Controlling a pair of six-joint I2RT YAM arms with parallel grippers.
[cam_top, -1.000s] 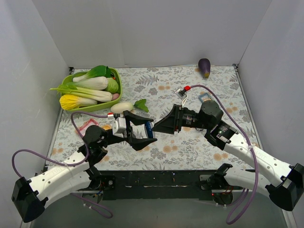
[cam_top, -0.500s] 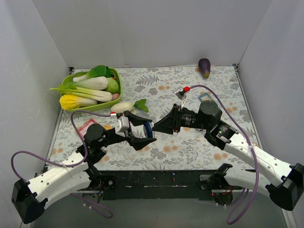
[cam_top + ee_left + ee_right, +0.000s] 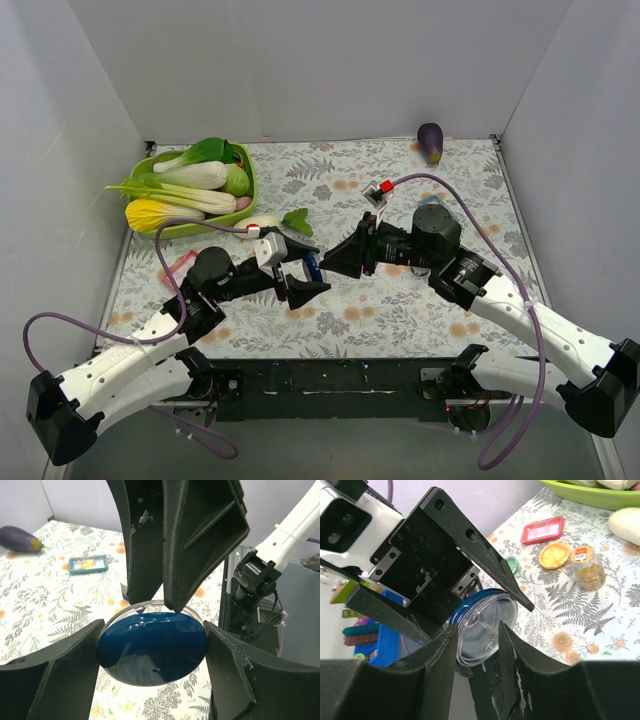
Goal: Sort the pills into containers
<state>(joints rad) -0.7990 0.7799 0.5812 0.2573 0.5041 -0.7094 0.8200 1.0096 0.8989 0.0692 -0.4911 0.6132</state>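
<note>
Blue round tin (image 3: 313,268) with a clear lid, held off the table near centre. Left gripper (image 3: 152,630) pinches it by the sides, both fingers touching. Right gripper (image 3: 477,645) is at the tin's 3 o'clock, its fingers bracketing the lid rim; can't tell whether they press or just flank it. Pink tray (image 3: 542,529), orange dish (image 3: 555,555), green dish (image 3: 511,564) and pill jar (image 3: 585,567) are on the table toward 9 o'clock of the tin. Blue tray (image 3: 88,564) holding pills is at 2 o'clock. Basket (image 3: 251,183) at 10, eggplant (image 3: 430,142) at 1.
</note>
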